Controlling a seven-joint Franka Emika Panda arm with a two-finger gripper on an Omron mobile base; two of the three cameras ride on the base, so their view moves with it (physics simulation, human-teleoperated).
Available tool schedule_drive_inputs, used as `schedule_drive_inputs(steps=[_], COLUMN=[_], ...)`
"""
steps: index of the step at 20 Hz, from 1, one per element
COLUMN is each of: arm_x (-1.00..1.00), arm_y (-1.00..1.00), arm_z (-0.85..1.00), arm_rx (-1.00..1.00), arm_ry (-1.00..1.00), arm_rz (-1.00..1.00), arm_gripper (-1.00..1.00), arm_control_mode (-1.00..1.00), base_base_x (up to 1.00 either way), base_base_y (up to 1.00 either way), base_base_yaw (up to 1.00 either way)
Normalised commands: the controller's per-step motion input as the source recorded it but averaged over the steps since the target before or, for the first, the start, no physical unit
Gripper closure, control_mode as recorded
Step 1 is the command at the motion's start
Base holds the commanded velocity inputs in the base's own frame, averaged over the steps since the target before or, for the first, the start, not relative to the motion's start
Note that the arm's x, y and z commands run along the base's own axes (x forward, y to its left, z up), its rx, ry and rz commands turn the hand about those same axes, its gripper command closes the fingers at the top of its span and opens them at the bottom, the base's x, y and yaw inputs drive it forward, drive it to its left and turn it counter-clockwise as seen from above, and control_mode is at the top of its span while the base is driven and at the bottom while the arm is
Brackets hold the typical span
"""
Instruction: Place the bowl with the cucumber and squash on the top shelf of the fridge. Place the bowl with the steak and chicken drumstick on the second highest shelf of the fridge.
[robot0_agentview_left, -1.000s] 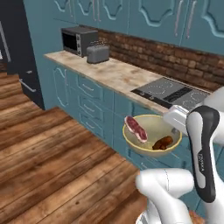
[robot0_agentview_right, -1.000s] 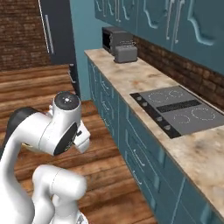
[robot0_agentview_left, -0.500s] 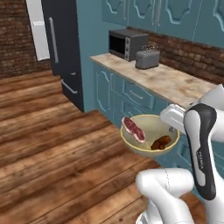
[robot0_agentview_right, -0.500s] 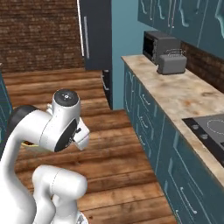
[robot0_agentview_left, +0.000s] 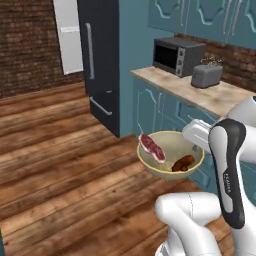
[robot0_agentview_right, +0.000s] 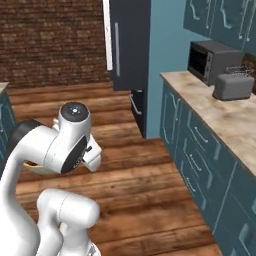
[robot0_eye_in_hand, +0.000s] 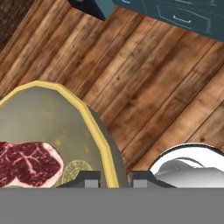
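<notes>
Tan bowl (robot0_agentview_left: 170, 152) level in pincer (robot0_eye_in_hand: 113, 177) | steak (robot0_agentview_left: 151, 148) lengthwise toward fridge (robot0_agentview_left: 102, 60)

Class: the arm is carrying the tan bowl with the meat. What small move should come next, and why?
Probably drive on toward the fridge, jaws kept shut on the bowl: one of its doors looks open, and steak and drumstick ride above bare floor.
</notes>
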Motion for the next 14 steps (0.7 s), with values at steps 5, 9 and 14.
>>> schedule_drive_inputs(steps=[5, 9, 14], arm_x=[0.0, 0.0, 0.0], arm_y=[0.0, 0.0, 0.0], arm_z=[0.0, 0.0, 0.0], arm_rx=[0.0, 0.0, 0.0], arm_ry=[0.0, 0.0, 0.0], arm_rz=[0.0, 0.0, 0.0], arm_gripper=[1.0, 1.0, 1.0], arm_control_mode=[1.0, 1.0, 1.0], base_base_x=[1.0, 1.0, 1.0], base_base_y=[0.83, 0.72, 0.51], base_base_yaw=[0.14, 0.07, 0.01])
